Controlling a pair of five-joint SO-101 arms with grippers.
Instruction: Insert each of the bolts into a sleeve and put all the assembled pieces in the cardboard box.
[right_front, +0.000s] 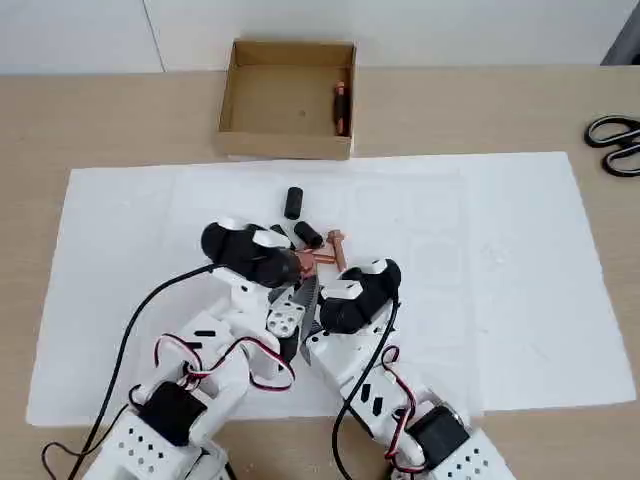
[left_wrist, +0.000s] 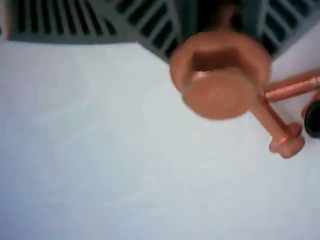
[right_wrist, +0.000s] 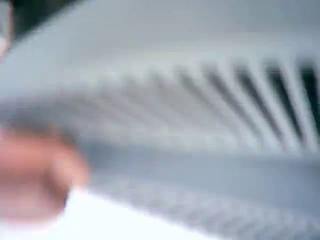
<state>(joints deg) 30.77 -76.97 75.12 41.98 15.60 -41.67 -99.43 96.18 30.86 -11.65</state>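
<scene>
**Left claw pinched a bolt in the middle of the paper**

The left claw (right_front: 300, 268) was down low over the white paper (right_front: 500, 300) on the desk (right_front: 100, 120). It was pinching a copper bolt (left_wrist: 220, 82). The bolt's round head stuck out from between the grey ribbed fingers (left_wrist: 145, 22).

The right claw (right_front: 320, 285) was just beside the left claw, on its right. Its own camera was too blurry, so I could not tell if it was spread or pressed together.

A loose bolt (left_wrist: 280, 132) lay flat on the paper just past the held one. The stem of a second loose bolt (left_wrist: 295, 86) lay next to it.

Three black sleeves were on the paper too. Two sleeves were close to the claws. The far sleeve (right_front: 293, 202) was a bit farther away, toward the box.

The cardboard box (right_front: 228, 90) sat at the far side of the desk, touching the far edge of the paper. One finished piece (right_front: 340, 108) lay inside it along the right wall.

A pair of scissors (right_front: 612, 142) lay far off to the right on the desk.
</scene>
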